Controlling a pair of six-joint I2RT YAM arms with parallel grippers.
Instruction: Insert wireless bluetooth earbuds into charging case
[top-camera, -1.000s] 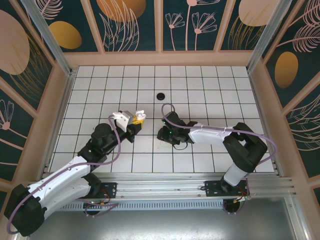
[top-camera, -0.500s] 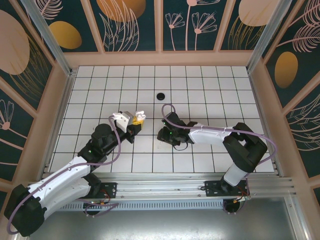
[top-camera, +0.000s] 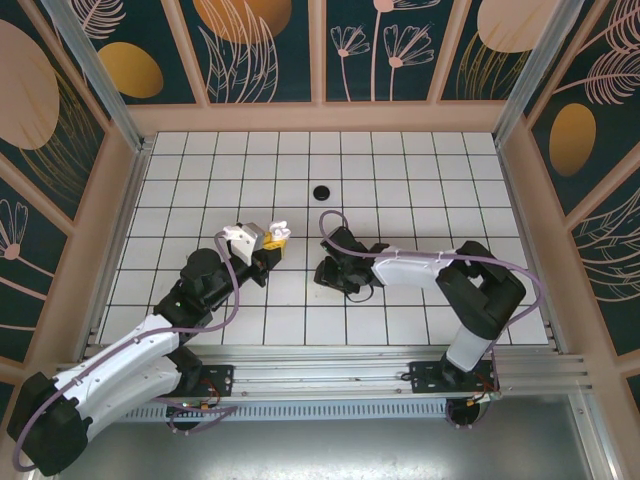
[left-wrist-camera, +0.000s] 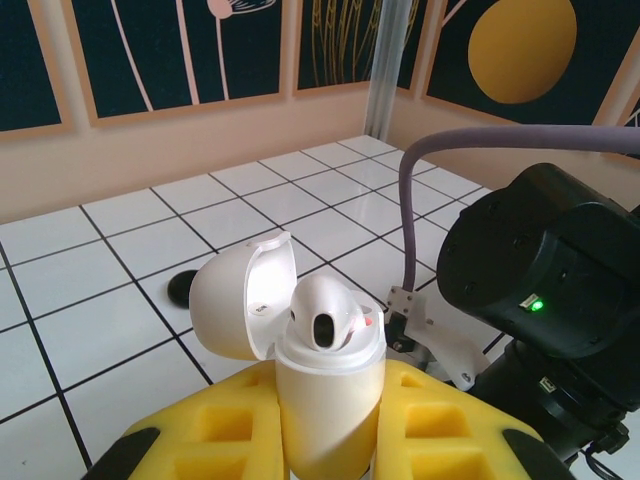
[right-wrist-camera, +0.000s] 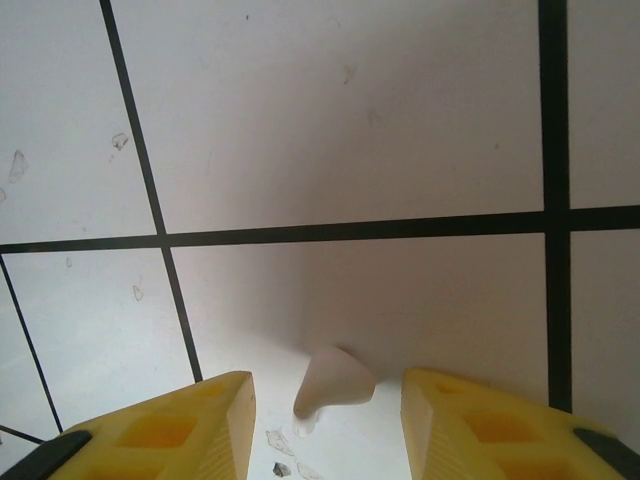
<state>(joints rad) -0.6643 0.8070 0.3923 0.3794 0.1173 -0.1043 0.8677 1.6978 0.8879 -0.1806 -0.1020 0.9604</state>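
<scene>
There were two tiny white glossy plastic earbuds: first earbud (left-wrist-camera: 326, 318) in left wrist view, second earbud (right-wrist-camera: 333, 382) in right wrist view. One white egg-shaped plastic charging case (left-wrist-camera: 325, 405) with flip lid was counted. One small round black object (top-camera: 321, 191) too. Two grippers showed, two yellow fingers each: left gripper (top-camera: 271, 240), right gripper (top-camera: 329, 271)

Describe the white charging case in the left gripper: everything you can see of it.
The charging case is a small, rounded, glossy white shell that looks like plastic. It stands upright, clamped between the yellow fingers of the left gripper. Its hinged lid is flipped open, to the left in the left wrist view. One white earbud sits in the top opening. Whether a second sits behind it cannot be told.
</scene>
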